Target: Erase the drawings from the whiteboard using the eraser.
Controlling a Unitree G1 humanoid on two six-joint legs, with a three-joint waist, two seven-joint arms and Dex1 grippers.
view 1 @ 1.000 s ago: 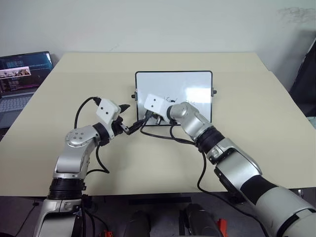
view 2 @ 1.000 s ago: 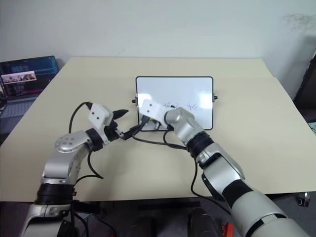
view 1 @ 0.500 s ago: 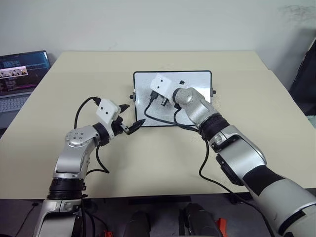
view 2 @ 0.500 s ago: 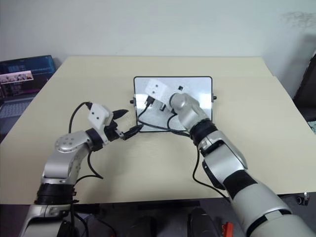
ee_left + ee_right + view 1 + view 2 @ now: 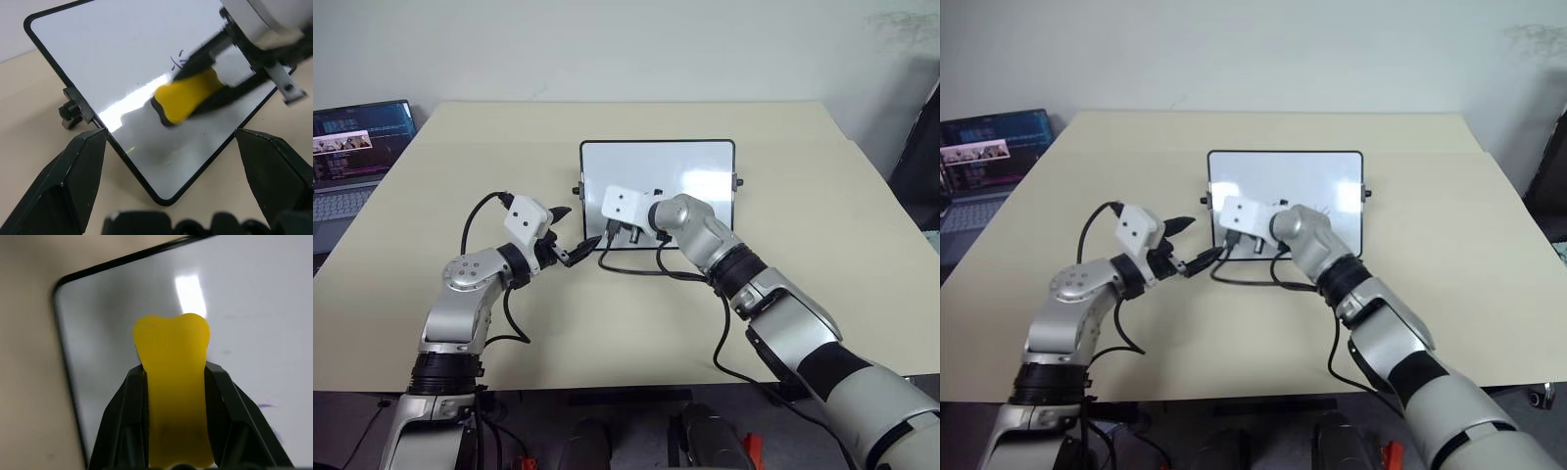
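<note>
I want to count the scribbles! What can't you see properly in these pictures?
- Drawings: left wrist view shows several small strokes; the right gripper and eraser cover the rest.
- Whiteboard: in the eye views, the right arm hides its lower part.
- Laptop: cut off by the picture's edge, screen too small to read.

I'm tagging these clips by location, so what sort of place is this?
Probably an office or lab room: a plain beige table against a bare wall, an open laptop at its far left, and a small whiteboard standing on it.

Even indoor light, glare streaks on the whiteboard point(image 5: 695, 176), eraser point(image 5: 188, 96) blurred.
</note>
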